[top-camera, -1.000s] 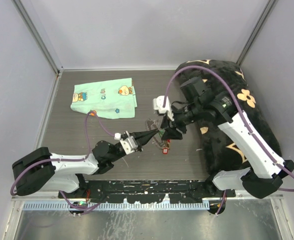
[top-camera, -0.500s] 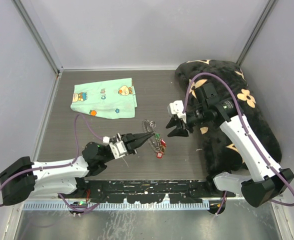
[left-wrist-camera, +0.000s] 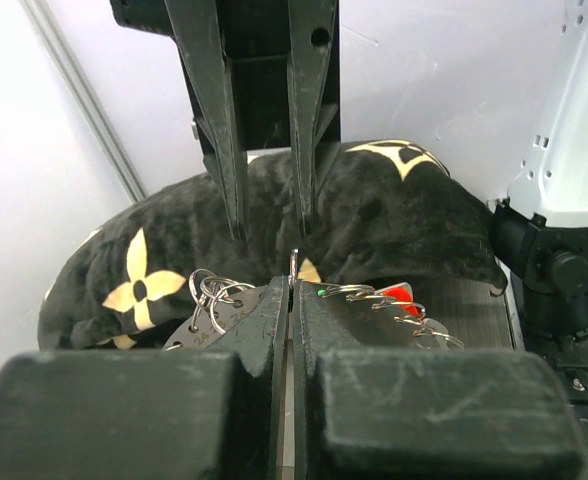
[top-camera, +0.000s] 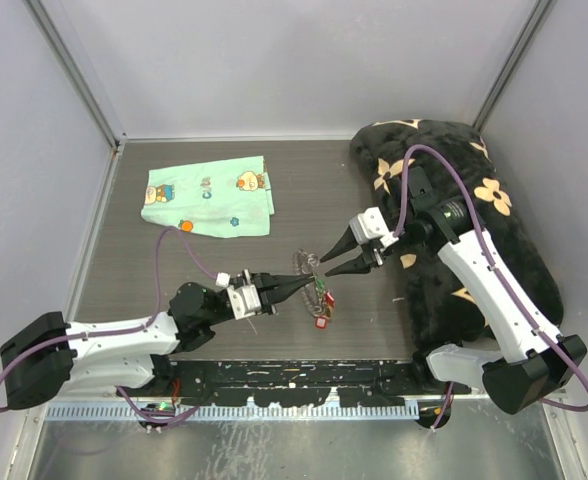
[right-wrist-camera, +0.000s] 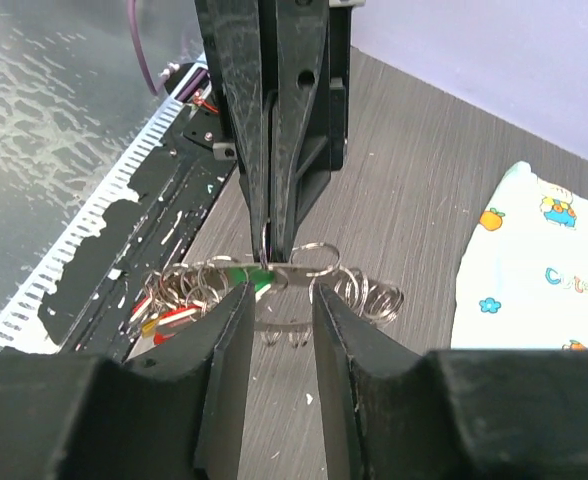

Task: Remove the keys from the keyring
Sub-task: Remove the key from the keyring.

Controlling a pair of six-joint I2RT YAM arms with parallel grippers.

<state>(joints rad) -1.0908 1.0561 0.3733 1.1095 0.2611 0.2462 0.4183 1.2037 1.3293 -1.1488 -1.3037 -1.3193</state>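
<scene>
1. Grey wood-grain table (top-camera: 174,280), walled cell. Nearest the front edge, the left gripper (top-camera: 307,283) has its jaws pressed together, pinching the wire of the keyring (top-camera: 309,262). The keys (top-camera: 321,300), with red and green heads showing, trail from it toward the near edge.
2. Change: half a second ago the right gripper (top-camera: 324,265) had drawn back toward the cushion. It is now back at the ring, its tips facing the left gripper's. Its fingers are half spread and narrowing, with nothing between them yet.
3. Reading: this looks like a fresh approach for a new pinch. No key is clearly free yet.
4. Beyond, the black flower-print cushion (top-camera: 484,230) and the mint-green cloth (top-camera: 209,198) are unmoved.
</scene>
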